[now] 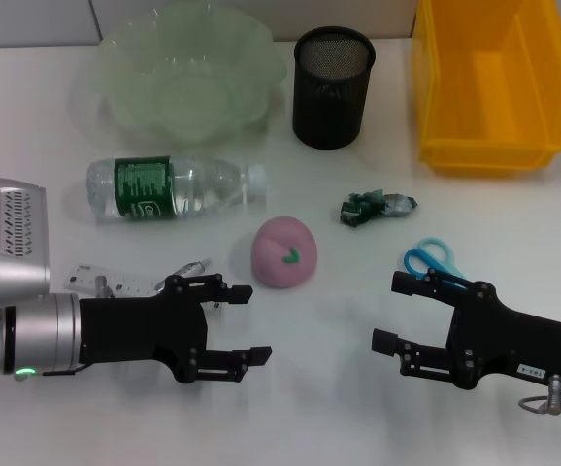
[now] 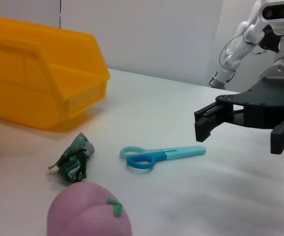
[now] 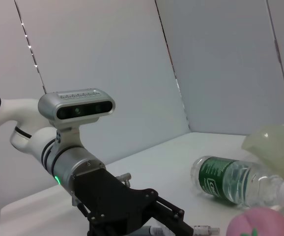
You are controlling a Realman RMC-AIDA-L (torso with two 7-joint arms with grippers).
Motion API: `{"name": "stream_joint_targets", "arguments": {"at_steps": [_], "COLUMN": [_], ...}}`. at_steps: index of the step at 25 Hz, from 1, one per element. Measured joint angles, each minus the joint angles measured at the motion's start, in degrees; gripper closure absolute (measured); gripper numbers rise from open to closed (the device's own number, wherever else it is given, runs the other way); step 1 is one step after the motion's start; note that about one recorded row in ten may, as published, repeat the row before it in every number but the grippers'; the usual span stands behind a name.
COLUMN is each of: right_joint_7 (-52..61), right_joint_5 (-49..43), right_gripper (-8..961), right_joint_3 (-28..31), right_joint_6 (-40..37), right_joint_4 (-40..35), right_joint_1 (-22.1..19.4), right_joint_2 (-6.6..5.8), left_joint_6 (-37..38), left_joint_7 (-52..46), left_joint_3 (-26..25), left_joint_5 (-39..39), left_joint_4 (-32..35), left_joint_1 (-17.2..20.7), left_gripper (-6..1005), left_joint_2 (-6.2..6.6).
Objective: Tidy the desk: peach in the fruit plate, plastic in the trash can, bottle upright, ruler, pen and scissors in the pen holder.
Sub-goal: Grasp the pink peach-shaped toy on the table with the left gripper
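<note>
Peach [image 1: 282, 252] pink with green leaf, bottle [image 1: 172, 187] lying sideways, green label

1 peach [image 1: 283, 252], bottle [image 1: 174, 187], scissors [image 1: 432, 259], wrapper [image 1: 376, 206], holder [image 1: 331, 85], plate [image 1: 188, 73], bin [image 1: 489, 83].
</note>
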Motion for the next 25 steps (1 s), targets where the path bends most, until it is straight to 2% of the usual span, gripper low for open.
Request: {"name": "stream_joint_targets", "arguments": {"at_steps": [15,18,21,25], "right_joint_7": [-0.4,-0.6,-1.3,-1.6], "right_joint_5": [0.0,0.1,0.3,0.3], "right_gripper": [136,136,136,137], "right_joint_3": [-0.1,0.0,0.5,0.7], "right_joint_6": [1.8,1.9,1.8,1.7], "right_joint_4": [0.4,0.4,0.6,0.9], "right_joint_1": [0.0,0.0,-0.2,-0.4], "right_joint_2": [0.16,0.21,0.27,0.27], "left_joint_6": [1.0,0.9,0.9,0.6], "left_joint_7": [0.8,2.4,5.5,5.9], "left_joint_3": [-0.8,-0.8,-0.3,-0.1], "left_joint_5": [-2.3,-5.6,-12.0,-14.4], "left_joint_4": [0.4,0.1,-0.4,-0.7], "left_joint_1": [0.1,0.2,0.5,-0.2], "left_gripper": [205,205,205,204], "left_joint_2": [-0.11,-0.22,-0.43,-0.5]}}
